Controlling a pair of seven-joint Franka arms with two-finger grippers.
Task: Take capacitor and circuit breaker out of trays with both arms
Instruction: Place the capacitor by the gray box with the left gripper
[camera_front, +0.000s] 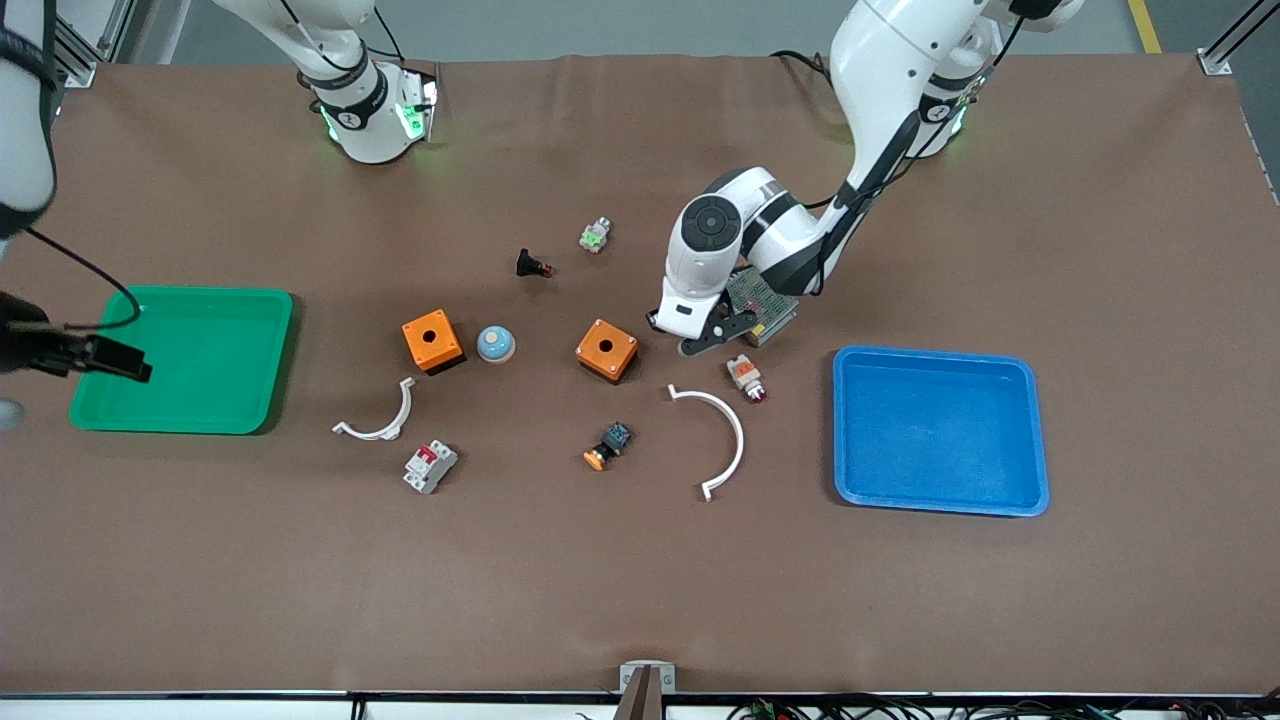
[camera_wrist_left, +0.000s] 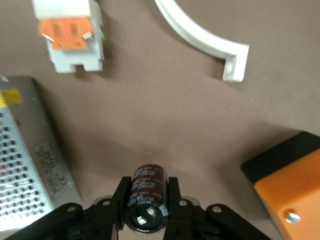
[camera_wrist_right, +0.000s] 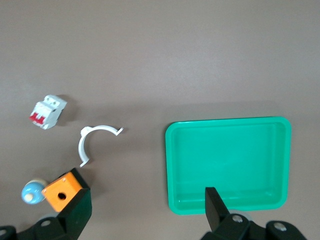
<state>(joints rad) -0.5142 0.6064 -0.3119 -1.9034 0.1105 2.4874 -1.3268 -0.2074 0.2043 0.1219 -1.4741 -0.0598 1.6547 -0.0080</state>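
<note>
The left gripper (camera_front: 690, 338) sits low over the table between the orange box (camera_front: 607, 350) and the perforated metal power supply (camera_front: 762, 305), with its 2 black fingers (camera_wrist_left: 121, 196) pressed against the sides of the capacitor (camera_wrist_left: 146, 197). In the left wrist view the capacitor is a dark cylinder with printed lettering, its black end face turned toward the camera and its body pinched between the pads. Whether it touches the brown table cover cannot be told. Near this gripper lie the white-orange indicator light (camera_front: 745, 377) and the larger white curved bracket (camera_front: 716, 436), both nearer to the front camera than it. The blue tray (camera_front: 938, 430) lies toward the left arm's end of the table, apart from the gripper.

The right gripper (camera_front: 110, 358) hangs over the edge of the green tray (camera_front: 180, 358) at the right arm's end of the table, fingers (camera_wrist_right: 217, 206) spread wide with nothing between them. The breaker (camera_front: 430, 466), white-grey with a red lever, lies on the table well apart from this gripper, just beside the smaller white curved bracket (camera_front: 378, 418). A 2nd orange box (camera_front: 432, 341) and a blue-white dome (camera_front: 495, 344) lie farther from the front camera than the breaker.
</note>
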